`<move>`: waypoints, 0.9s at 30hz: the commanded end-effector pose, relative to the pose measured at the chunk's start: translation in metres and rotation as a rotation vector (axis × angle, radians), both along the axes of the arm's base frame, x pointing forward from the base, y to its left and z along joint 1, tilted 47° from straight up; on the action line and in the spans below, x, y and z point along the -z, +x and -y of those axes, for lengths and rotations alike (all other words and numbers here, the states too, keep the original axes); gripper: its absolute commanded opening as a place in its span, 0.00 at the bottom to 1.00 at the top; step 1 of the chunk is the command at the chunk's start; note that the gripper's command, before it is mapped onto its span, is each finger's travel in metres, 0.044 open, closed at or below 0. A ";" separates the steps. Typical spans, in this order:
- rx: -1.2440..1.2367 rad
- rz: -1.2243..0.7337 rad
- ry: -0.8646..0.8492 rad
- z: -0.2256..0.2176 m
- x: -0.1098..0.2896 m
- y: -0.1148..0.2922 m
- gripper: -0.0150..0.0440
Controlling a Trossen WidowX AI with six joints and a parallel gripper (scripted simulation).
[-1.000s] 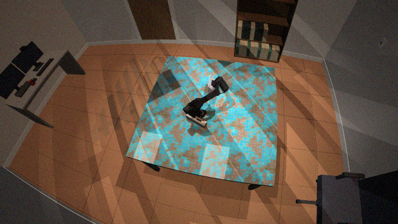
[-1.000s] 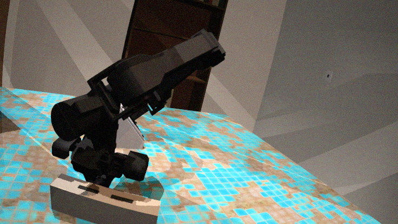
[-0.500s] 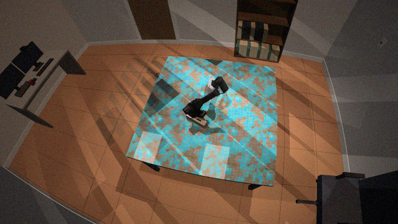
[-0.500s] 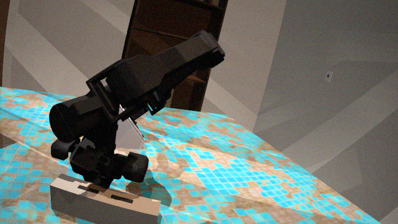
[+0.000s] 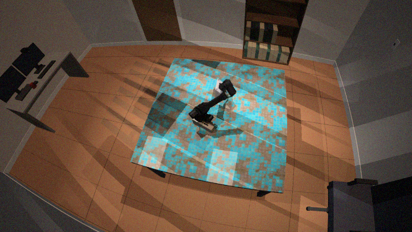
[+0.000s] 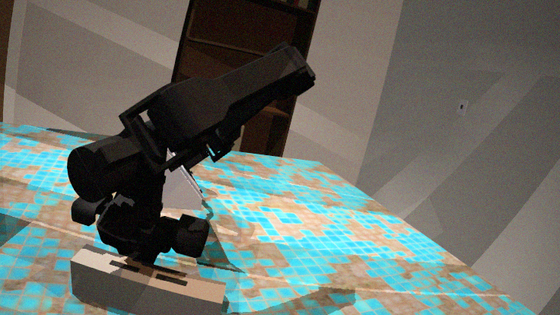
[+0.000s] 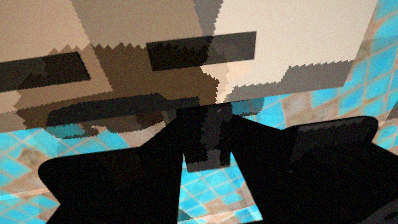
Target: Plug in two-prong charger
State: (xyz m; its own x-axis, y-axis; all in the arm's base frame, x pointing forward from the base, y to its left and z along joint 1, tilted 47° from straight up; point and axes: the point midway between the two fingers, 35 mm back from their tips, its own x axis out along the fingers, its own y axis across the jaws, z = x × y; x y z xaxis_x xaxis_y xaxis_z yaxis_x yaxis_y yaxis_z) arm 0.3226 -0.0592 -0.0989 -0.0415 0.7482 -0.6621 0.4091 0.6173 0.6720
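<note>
Gripper (image 7: 206, 150) clamped on black charger (image 7: 206, 131), arm folded low over table (image 5: 247, 161). Charger front pressed against power strip (image 7: 300, 35); prongs hidden.

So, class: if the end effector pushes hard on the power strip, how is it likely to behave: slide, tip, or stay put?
The power strip is a low, wide block lying flat on the table, so tipping seems unlikely. Nothing visibly fastens it, so an angled push might slide it. It looks rigid, so a straight push from the end effector, shut on the dark charger, should pass squarely into it.
</note>
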 end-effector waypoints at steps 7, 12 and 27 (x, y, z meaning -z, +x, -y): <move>0.002 0.016 -0.006 0.002 0.003 0.009 0.25; 0.002 0.016 -0.006 0.003 0.004 0.011 0.25; 0.002 0.016 -0.006 0.004 0.004 0.013 0.25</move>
